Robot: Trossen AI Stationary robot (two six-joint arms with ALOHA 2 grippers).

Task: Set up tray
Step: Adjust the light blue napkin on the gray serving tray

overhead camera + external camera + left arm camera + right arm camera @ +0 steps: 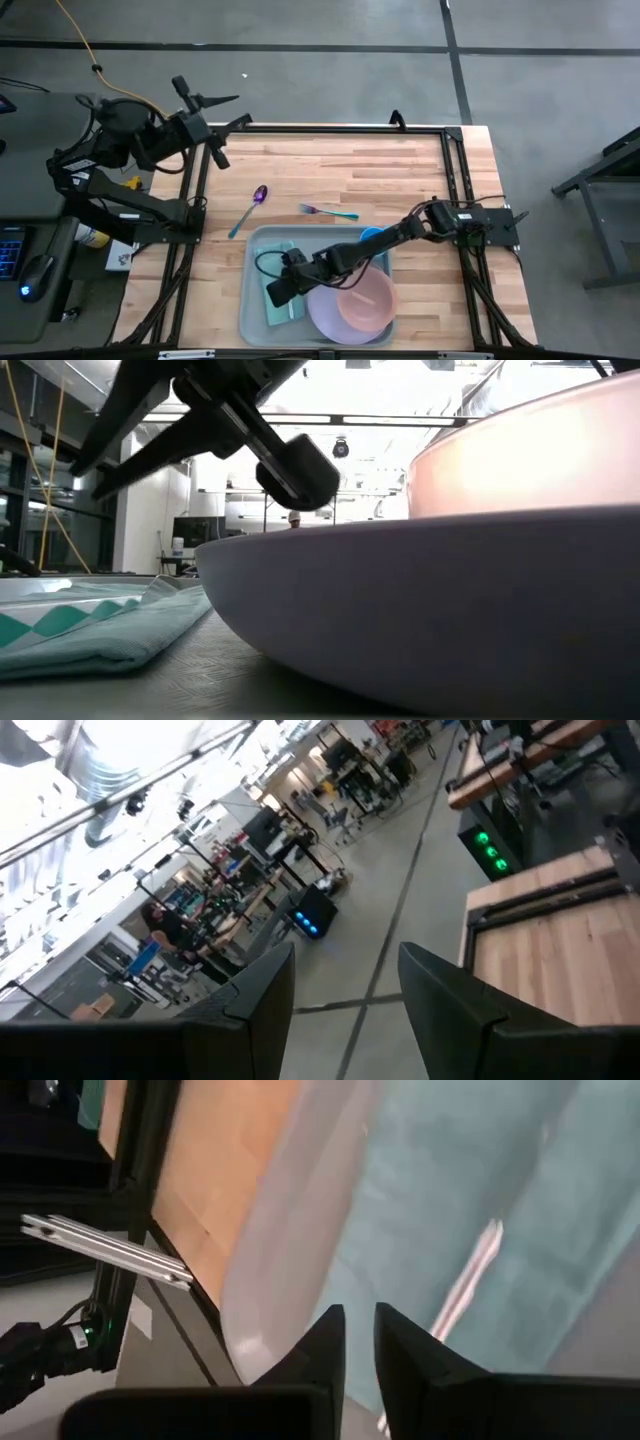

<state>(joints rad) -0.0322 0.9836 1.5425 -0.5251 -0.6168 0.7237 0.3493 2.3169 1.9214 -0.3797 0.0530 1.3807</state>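
Where low view blocked, right gripper [279, 290] over tray [256, 318] (high view).

Even overhead light on the high view, shadows soft and short. Low view: blown-out ceiling glare behind; plate [430, 610] looms close, soft-focused, its rim bulging. Left wrist view fairly sharp, bright skylight glare beyond the fingers [455, 1010]. Right wrist view smeared, cloth [470, 1200] ahead of the jaws unfocused.

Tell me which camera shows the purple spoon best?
The high view: the purple spoon lies whole on the wooden table, left of the tray. The low and both wrist views don't show it.
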